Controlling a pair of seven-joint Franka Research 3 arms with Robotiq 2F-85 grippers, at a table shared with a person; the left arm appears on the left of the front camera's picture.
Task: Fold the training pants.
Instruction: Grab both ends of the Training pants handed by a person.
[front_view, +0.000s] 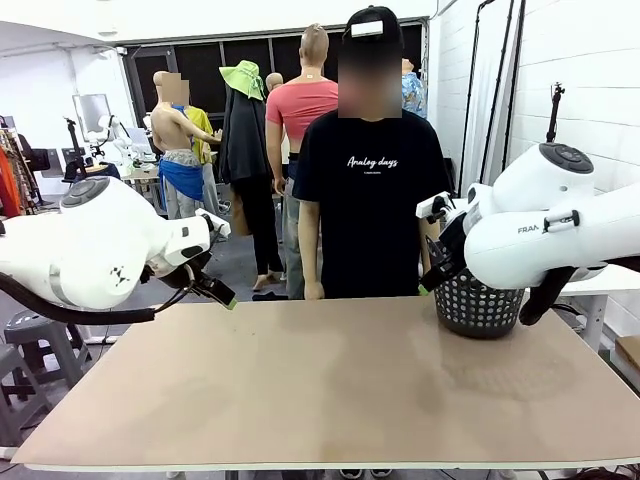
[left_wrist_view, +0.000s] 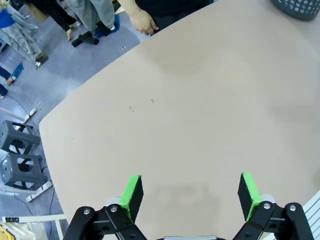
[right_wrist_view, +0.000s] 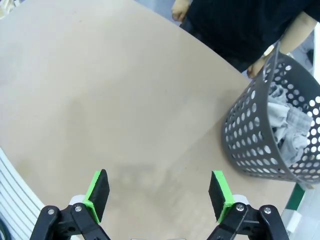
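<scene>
Light grey jersey training pants (right_wrist_view: 287, 120): bundled inside dark perforated plastic basket (right_wrist_view: 250, 135), right of frame, on tan worktop (right_wrist_view: 125, 100). Left fingers (left_wrist_view: 131, 196): apart, empty. Right fingers (right_wrist_view: 97, 192): apart, empty.

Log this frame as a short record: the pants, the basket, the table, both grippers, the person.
training pants: light grey cloth bunched inside the basket, not yet laid out
basket: dark, perforated, upright near the table's far right corner
table: tan top, carries the basket
left gripper: open, holding nothing, above the table
right gripper: open, holding nothing, beside the basket
person: standing at the far edge
</scene>
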